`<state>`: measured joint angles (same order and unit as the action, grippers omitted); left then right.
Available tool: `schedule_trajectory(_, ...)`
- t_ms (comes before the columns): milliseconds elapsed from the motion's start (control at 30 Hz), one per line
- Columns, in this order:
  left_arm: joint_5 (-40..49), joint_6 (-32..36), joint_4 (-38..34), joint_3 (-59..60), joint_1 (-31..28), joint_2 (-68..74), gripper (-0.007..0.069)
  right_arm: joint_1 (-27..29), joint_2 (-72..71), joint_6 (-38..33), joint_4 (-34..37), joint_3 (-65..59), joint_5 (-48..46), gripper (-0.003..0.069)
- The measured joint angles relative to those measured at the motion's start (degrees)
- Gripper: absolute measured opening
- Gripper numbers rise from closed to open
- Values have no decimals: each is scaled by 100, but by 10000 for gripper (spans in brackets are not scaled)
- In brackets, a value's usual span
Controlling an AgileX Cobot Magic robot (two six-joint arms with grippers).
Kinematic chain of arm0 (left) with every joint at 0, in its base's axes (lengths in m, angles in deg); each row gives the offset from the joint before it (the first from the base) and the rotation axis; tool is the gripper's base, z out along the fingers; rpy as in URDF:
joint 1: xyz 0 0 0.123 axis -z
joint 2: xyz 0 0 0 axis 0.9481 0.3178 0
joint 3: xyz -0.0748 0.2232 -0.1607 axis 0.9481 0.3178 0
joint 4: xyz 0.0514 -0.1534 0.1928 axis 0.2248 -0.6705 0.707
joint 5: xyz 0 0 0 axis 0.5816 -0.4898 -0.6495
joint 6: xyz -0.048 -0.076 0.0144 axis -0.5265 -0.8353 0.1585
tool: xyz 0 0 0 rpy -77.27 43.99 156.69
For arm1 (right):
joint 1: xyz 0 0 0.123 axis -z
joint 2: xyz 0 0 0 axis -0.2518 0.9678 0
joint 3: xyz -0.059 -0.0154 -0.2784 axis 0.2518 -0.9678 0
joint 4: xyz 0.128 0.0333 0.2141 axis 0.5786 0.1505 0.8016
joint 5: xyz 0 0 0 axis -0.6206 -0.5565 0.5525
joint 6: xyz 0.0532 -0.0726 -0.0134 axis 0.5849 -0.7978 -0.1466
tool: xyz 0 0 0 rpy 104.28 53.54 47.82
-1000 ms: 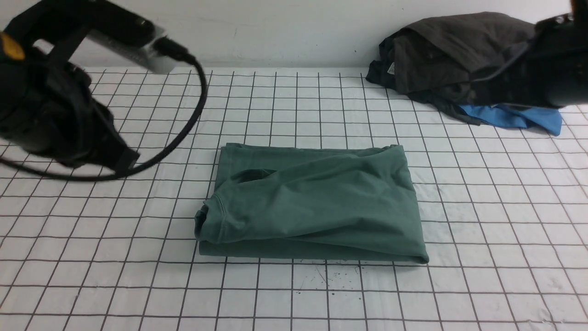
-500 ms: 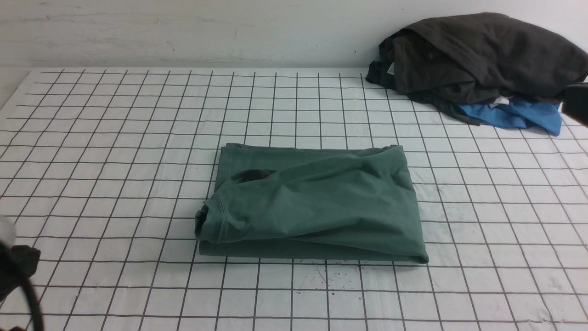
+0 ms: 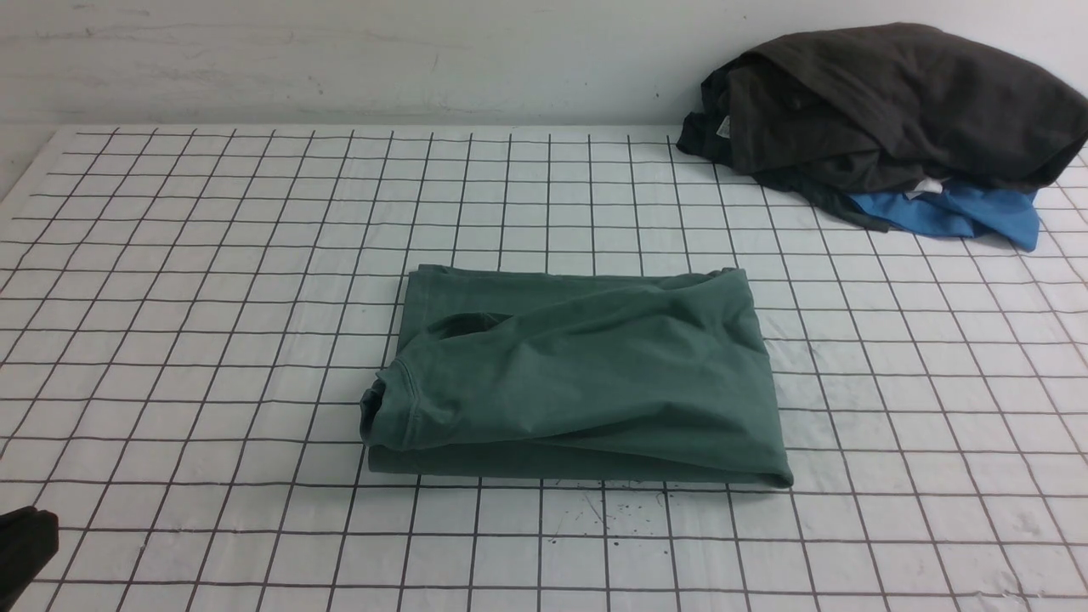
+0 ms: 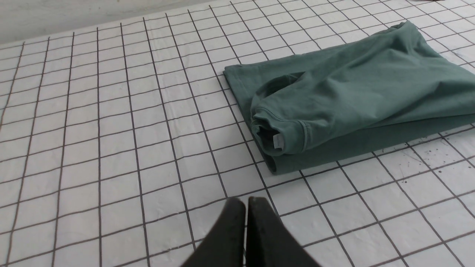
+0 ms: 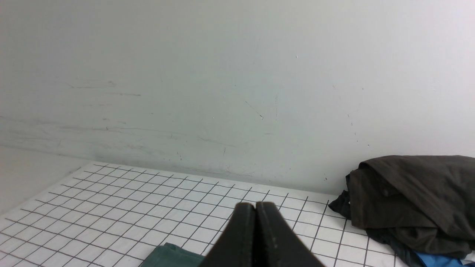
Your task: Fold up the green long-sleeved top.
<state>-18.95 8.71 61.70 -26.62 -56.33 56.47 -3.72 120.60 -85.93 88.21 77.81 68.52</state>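
Left gripper (image 4: 245, 202): jaws pressed together, empty, well above the table's (image 3: 170, 255) near-left edge. Top (image 3: 578, 374): mid-table, folded into a compact rectangle, cuff at its left end. Judged soft, light, limp; best pinched at a doubled edge. Right gripper (image 5: 255, 205): closed, empty, raised. Dark pile (image 3: 892, 102): far right.
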Motion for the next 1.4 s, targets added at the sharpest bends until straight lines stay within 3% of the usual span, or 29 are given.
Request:
schedule_trajectory(267,0,0,0,0,0,0,-8,0,-7,-6,0,0,-113,-14)
schedule_trajectory(967,0,0,-16,0,0,0,-8,0,-9,-6,0,-7,-1776,-14)
schedule_trajectory(1167,0,0,-16,0,0,0,-8,0,-13,-6,176,-36,-1772,-14)
schedule_trajectory(1267,0,0,-16,0,0,0,-8,0,-225,-6,257,-263,-1359,-14)
schedule_trajectory(1400,0,0,-16,0,0,0,-8,151,-923,22,-148,-978,-460,-14)
